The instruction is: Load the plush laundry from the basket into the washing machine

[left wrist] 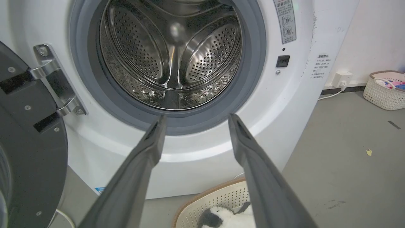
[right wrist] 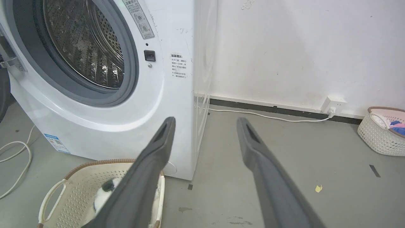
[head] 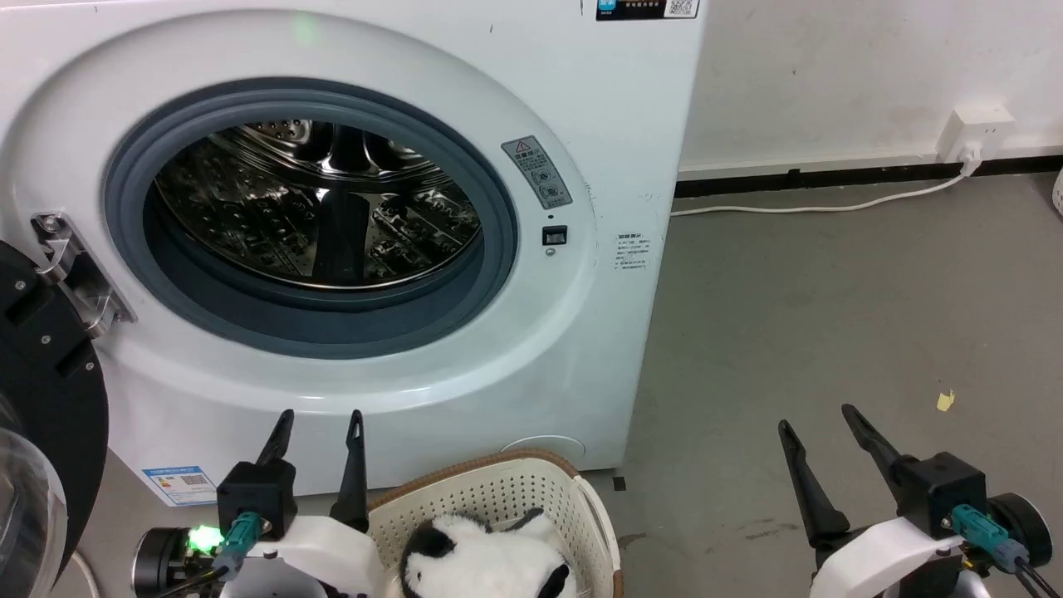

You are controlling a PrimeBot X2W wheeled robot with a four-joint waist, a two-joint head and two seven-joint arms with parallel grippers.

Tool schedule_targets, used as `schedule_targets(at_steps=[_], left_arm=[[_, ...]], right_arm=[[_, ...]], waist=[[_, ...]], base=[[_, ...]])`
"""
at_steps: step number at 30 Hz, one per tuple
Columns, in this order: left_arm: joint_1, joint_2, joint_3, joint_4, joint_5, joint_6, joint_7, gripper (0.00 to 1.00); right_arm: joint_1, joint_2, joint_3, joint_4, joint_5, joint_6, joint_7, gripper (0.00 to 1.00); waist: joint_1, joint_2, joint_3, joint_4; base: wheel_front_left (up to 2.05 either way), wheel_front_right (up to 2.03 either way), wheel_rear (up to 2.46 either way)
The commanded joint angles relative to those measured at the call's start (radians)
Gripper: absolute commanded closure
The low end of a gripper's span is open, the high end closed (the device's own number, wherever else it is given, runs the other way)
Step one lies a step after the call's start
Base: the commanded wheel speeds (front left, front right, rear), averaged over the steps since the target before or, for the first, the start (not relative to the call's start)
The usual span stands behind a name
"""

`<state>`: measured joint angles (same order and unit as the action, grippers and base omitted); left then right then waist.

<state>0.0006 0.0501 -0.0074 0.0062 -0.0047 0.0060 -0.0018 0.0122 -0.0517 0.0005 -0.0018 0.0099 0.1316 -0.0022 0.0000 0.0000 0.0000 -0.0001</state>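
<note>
The white washing machine [head: 581, 124] [left wrist: 284, 104] [right wrist: 152, 104] stands ahead, its grey-gasketed porthole showing a bare steel drum [head: 315, 203] [left wrist: 172, 50]. Its black-rimmed door [head: 41, 390] [left wrist: 28, 152] hangs swung out at the left. On the floor in front sits the cream basket [head: 515, 490] [left wrist: 218, 198] [right wrist: 79, 180] with the panda plush [head: 482, 561] [left wrist: 221, 218] [right wrist: 104, 194] lying inside. My left gripper [head: 320, 419] [left wrist: 194, 117] hovers open just left of the basket. Over bare floor to the right, my right gripper [head: 816, 415] [right wrist: 205, 121] is open and holds nothing.
A white cable [head: 830, 203] runs along the grey floor to a wall socket [head: 980, 133]. A second white basket of coloured clothes [left wrist: 384, 90] [right wrist: 381, 131] sits by the wall at far right. A loose cord [right wrist: 19, 164] lies left of the washer.
</note>
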Motion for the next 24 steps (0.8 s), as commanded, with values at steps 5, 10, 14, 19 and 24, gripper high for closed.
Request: schedule_targets(at_steps=[5,10,14,19,24], left_arm=[[-0.001,0.0,-0.017,0.011,-0.025,0.008,-0.019,0.0],[-0.003,0.0,-0.034,0.024,-0.044,0.014,-0.034,0.0],[-0.007,0.0,-0.043,0.039,-0.058,0.02,-0.038,0.0],[-0.022,0.0,-0.057,0.068,-0.073,0.025,-0.038,0.0],[-0.041,0.0,-0.07,0.108,-0.094,0.03,-0.044,0.0]], right_arm=[[0.011,0.0,-0.002,0.008,0.021,0.0,-0.018,0.0],[0.017,0.0,-0.004,0.014,0.038,0.0,-0.031,0.0],[0.019,0.0,-0.006,0.016,0.048,0.0,-0.037,0.0],[0.02,0.0,-0.01,0.017,0.06,0.0,-0.043,0.0],[0.02,0.0,-0.016,0.017,0.072,0.0,-0.05,0.0]], waist=[[0.0,0.0,0.0,0.0],[0.0,0.0,0.001,0.0],[0.0,0.0,0.005,0.001],[0.0,0.0,0.014,0.001],[0.0,0.0,0.027,-0.001]], base=[[0.0,0.0,0.0],[0.0,0.0,0.0],[0.0,0.0,0.0],[0.0,0.0,0.0],[0.0,0.0,0.0]])
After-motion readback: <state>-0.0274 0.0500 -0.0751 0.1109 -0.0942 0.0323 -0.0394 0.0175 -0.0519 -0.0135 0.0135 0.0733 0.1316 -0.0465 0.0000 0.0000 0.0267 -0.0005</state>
